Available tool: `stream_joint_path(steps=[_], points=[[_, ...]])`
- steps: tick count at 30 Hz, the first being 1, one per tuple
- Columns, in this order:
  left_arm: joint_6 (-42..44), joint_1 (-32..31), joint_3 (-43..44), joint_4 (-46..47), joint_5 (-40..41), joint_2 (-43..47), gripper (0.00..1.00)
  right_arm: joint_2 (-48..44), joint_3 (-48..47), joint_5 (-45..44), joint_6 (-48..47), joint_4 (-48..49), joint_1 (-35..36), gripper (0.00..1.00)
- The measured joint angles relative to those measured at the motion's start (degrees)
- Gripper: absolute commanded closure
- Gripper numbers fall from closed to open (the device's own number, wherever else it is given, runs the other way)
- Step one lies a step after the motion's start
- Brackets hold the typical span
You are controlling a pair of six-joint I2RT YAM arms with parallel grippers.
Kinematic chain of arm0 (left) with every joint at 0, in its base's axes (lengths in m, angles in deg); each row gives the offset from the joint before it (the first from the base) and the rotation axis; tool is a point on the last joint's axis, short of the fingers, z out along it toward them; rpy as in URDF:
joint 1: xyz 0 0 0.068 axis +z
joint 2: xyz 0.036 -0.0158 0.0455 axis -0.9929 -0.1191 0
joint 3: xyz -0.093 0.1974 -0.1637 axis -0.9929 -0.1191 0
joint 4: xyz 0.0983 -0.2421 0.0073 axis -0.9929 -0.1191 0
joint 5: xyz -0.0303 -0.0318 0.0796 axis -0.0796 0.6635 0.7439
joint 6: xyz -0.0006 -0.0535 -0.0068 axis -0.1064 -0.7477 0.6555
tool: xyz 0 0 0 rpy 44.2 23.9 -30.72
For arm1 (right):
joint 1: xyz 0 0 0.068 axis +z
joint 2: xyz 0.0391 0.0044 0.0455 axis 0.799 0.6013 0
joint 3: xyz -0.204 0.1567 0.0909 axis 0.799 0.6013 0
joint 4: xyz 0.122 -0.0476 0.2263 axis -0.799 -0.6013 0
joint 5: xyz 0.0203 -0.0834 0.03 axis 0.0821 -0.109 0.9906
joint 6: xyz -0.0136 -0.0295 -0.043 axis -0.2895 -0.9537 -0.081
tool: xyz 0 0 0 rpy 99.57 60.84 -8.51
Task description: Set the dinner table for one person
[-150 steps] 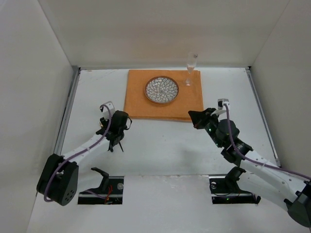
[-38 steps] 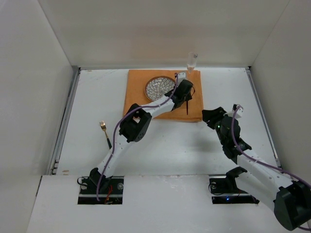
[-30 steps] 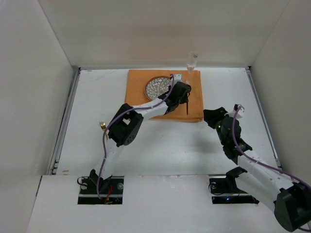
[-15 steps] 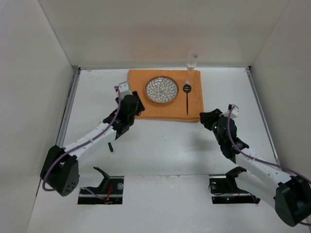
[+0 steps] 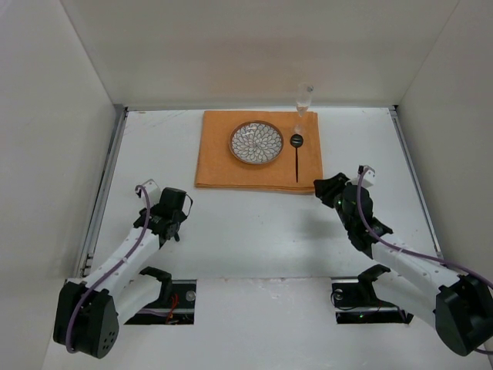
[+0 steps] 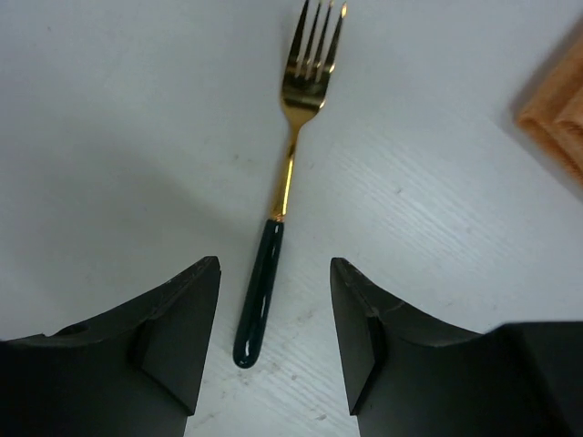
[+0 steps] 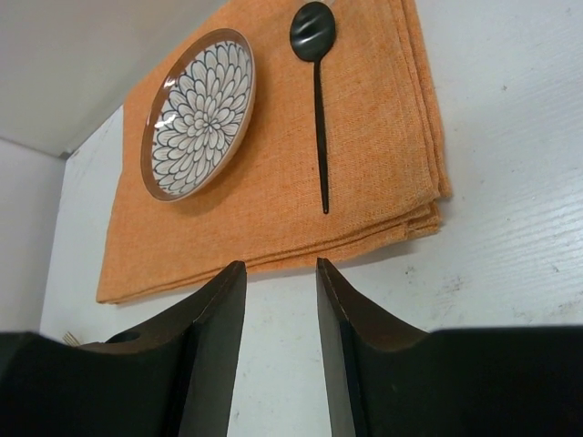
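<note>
Dinner table (image 5: 254, 231): one plate (image 5: 256, 142), spoon (image 5: 297, 156), fork (image 6: 284, 187)

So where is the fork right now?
In the left wrist view the fork lies on the dinner table, off the orange mat, its handle between the fingers of the open left end effector.

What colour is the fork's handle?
Dark green, nearly black, on the fork; the rest is gold. Best seen in the left wrist view.

Matt dinner table (image 5: 254, 231), woven cloth mat (image 5: 223, 166), shiny metal fork (image 6: 290, 137) w/ glossy handle (image 6: 258, 300), glazed plate (image 5: 256, 142)
</note>
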Motion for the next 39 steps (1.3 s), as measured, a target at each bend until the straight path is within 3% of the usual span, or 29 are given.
stream_joint_path(steps=[11, 20, 26, 32, 39], points=[[-2.3, 1.4, -1.7, -0.3, -3.8, -3.6, 0.64, 0.1, -0.3, 0.2, -0.9, 0.0, 1.1, 0.57], [-2.7, 3.7, -2.4, 1.0, -5.4, -5.2, 0.64, -0.5, -0.3, 0.2, -1.5, 0.0, 1.4, 0.56], [-2.9, 5.2, -4.0, 3.9, -6.7, -6.6, 0.71, -0.5, -0.4, 0.1, -1.7, 0.0, 1.5, 0.56], [-2.9, 6.4, -4.6, 8.0, -7.7, -7.5, 0.91, -0.4, -0.4, 0.1, -1.9, 0.0, 1.5, 0.55], [-1.9, 6.6, -5.2, 9.9, -9.6, -6.4, 0.98, -0.5, -0.4, 0.1, -1.9, 0.0, 1.5, 0.55]])
